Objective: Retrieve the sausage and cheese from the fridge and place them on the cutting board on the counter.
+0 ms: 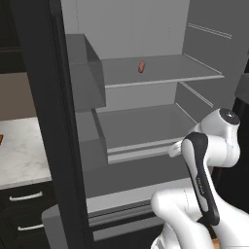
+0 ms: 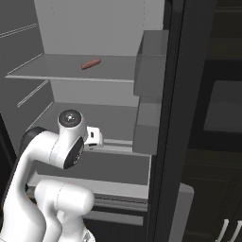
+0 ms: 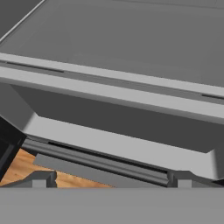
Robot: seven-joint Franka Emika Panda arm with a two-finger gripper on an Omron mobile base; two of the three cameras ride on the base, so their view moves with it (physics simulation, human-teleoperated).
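The fridge [image 1: 146, 29] stands open, its front unblocked between the two doors. On the upper shelf [image 1: 194, 73] only the sausage [image 1: 141, 66] lies mid-shelf, bare surface all around it. The lower shelf [image 2: 118, 120] looks bare, though the arm hides part of it. Door bins [image 2: 151, 61] jut in at both sides, narrowing the opening.

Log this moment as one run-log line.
stage: in front of open fridge, not yet reaching in | gripper: open, empty, low at fridge front | sausage: lying on upper shelf, untouched | counter: left of fridge
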